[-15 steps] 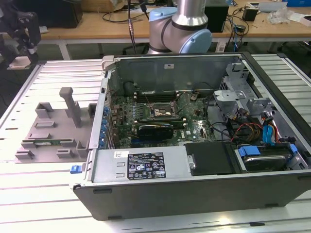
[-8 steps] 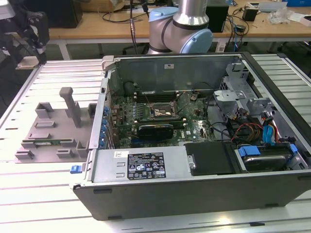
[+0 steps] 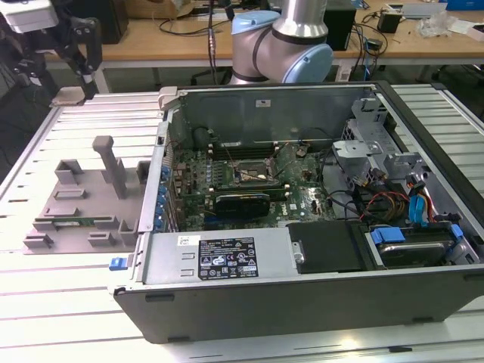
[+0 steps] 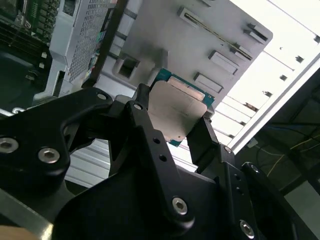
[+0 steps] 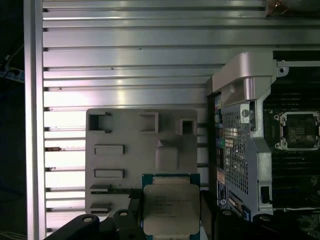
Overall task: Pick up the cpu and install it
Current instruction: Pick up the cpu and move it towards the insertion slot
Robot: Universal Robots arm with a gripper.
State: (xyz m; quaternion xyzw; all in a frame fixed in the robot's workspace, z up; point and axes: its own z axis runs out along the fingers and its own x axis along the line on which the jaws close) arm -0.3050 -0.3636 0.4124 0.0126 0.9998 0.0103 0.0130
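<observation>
The cpu (image 5: 170,207) is a small square chip with a dull silver top and a green rim, and my gripper (image 5: 170,204) is shut on it. Black fingers (image 5: 134,201) press on two opposite sides of the cpu (image 4: 177,112) in both wrist views, with the gripper (image 4: 175,116) hanging high above the grey holder block (image 5: 140,150). The square metal-framed socket (image 5: 299,131) lies open on the motherboard inside the computer case. In the exterior view the socket (image 3: 253,175) sits mid-board, and the holder block (image 3: 83,204) lies on the table at that view's left.
The open computer case (image 3: 302,272) lies on a slatted aluminium table (image 3: 45,302), with a drive cage (image 3: 363,151), loose cables (image 3: 393,200) and a grey power supply (image 3: 333,246) inside. A thin green memory stick (image 3: 76,221) rests in the holder block. The arm's base (image 3: 280,45) stands behind the case.
</observation>
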